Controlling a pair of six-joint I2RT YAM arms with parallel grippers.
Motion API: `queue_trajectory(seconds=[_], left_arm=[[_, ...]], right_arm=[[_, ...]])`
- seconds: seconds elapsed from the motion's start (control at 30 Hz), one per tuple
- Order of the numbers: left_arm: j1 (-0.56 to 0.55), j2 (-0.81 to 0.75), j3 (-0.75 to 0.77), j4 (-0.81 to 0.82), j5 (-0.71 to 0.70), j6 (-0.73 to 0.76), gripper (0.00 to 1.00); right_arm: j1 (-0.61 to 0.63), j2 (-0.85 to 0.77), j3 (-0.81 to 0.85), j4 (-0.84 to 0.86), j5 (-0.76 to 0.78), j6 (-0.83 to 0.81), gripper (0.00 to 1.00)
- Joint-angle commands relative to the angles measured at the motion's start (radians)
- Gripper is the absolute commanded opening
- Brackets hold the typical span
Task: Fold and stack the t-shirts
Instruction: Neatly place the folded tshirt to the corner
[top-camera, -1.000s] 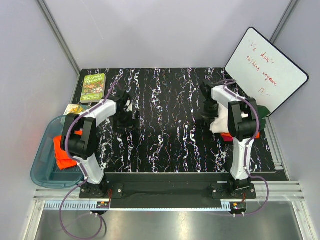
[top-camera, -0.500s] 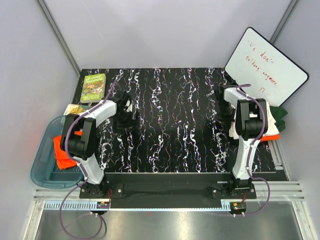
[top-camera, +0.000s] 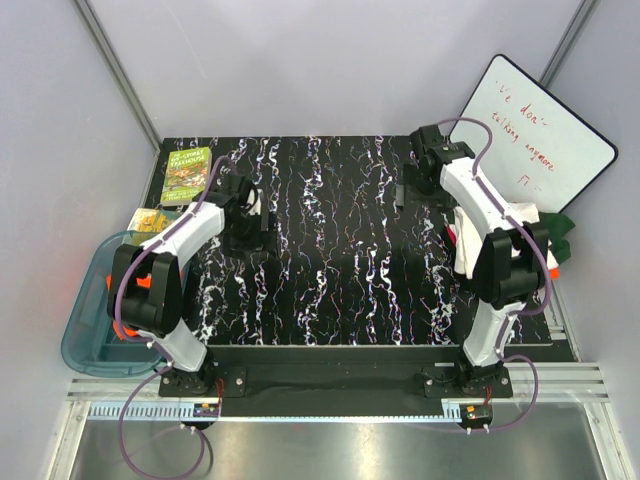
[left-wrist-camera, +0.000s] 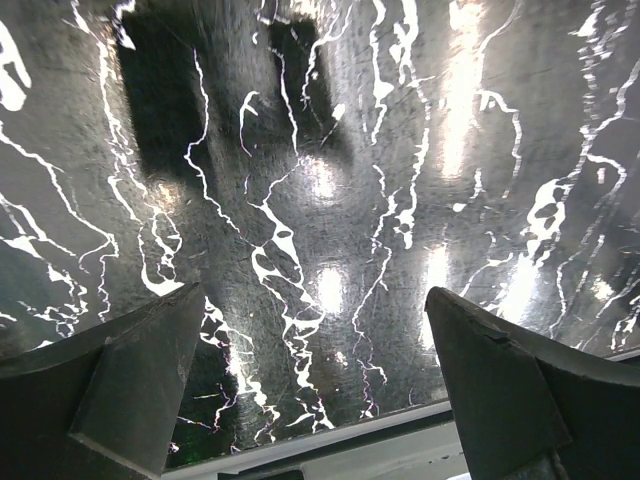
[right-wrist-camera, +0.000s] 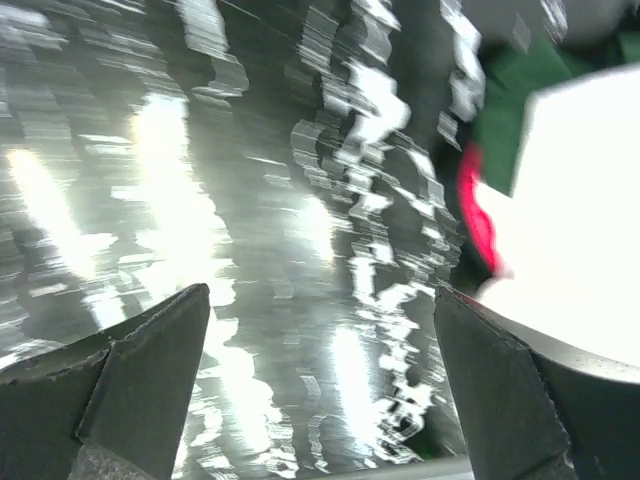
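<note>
Top view: both arms reach over the black marbled bench (top-camera: 330, 270). The cream tee with green sleeves (top-camera: 560, 226) lies just off the right gripper's (top-camera: 405, 188) outer side.

Left wrist: the left gripper (left-wrist-camera: 315, 300) gapes, empty, over bare bench.

Right wrist, blurred: fingers spread, nothing held. The cream tee sits just to their right over an orange tee (right-wrist-camera: 472, 212).

The pick likely needs a pinch of the top layer only — one shoulder seam.

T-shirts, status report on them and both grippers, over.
Left gripper, right gripper: jaws open, empty, over black marbled table. Cream cloth tee with green sleeves on orange tee, right edge. More orange cloth in blue bin, left. Path clear.
</note>
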Motion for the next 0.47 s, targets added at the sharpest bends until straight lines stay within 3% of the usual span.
queue_trajectory(seconds=[0.0, 0.43], left_arm=[[0.000, -0.050, 0.013, 0.024, -0.038, 0.018, 0.99], [0.001, -0.008, 0.042, 0.011, -0.053, 0.030, 0.99]], right_arm=[[0.029, -0.042, 0.077, 0.069, -0.124, -0.008, 1.00], [0.187, 0.150, 0.152, 0.073, -0.157, -0.005, 1.00]])
